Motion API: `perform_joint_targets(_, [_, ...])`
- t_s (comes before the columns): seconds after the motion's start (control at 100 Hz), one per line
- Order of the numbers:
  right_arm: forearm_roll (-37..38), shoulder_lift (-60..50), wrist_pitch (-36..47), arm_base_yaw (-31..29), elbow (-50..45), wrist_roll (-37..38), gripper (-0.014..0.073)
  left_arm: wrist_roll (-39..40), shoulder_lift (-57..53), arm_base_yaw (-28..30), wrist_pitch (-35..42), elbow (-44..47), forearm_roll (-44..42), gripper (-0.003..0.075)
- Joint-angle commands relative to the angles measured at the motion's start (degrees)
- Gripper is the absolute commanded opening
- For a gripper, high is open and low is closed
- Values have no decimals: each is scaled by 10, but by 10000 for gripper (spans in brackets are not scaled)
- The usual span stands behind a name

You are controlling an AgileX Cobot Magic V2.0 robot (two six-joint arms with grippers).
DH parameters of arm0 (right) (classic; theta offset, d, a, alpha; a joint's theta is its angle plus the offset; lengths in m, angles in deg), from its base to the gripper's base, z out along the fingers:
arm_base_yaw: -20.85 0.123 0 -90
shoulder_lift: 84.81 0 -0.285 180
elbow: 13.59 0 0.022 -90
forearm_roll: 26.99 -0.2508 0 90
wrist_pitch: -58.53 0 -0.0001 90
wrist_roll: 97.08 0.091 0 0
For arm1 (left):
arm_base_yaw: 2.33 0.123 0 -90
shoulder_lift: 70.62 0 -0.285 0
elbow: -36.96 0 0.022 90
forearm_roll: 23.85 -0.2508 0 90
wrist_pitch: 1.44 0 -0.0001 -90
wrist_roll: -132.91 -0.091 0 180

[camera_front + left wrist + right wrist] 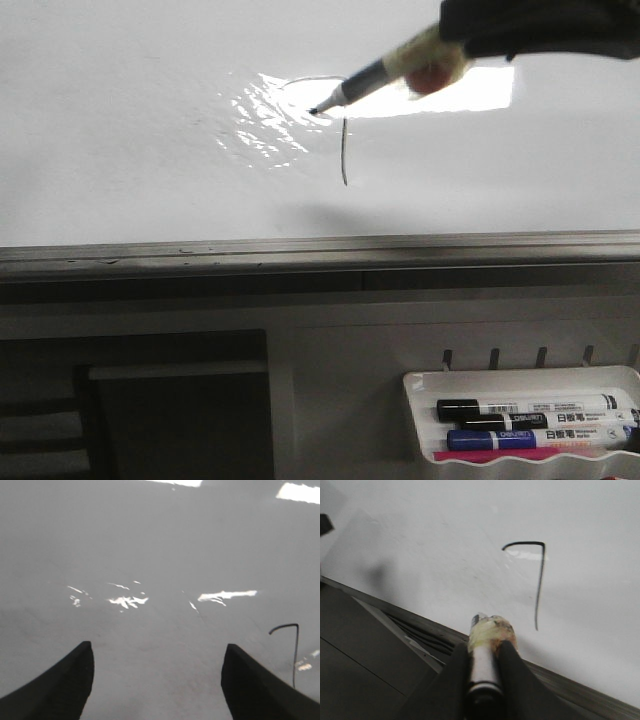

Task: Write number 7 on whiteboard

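Observation:
The whiteboard is large, glossy and white, with glare and a wrinkled film patch. The number 7 is drawn on it as a thin dark line; it also shows in the right wrist view and the left wrist view. My right gripper is shut on a marker with a tape-wrapped barrel, its tip near the 7's top stroke. In the right wrist view the marker sits between the fingers of my right gripper. My left gripper is open and empty, facing the board.
A grey metal edge runs along the bottom of the board. A small white tray at the lower right holds several markers. A dark panel lies at the lower left.

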Motion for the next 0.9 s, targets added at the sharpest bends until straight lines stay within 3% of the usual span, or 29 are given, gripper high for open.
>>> perform_joint_targets(0.0, [32,-25,-27,-3,21,36,-60,-48,-7,-27,-22,-16,29,493])
perform_joint_targets(0.21, [213,-5,-87,-3,70,205,-60,-191,11,-183,-10,-16,105,493])
perform_joint_targets(0.45, [330,31,-181,-3,143,310,-60,-242,89,-354,60,-28,92,493])
perform_joint_targets(0.62, [368,41,-217,-3,176,338,-60,-255,142,-409,78,-48,49,493])
perform_joint_targets(0.81, [373,44,-230,-3,182,343,-60,-255,177,-419,80,-60,-6,489])
perform_joint_targets(0.89, [373,44,-230,-3,182,343,-60,-255,187,-419,89,-61,-14,448])
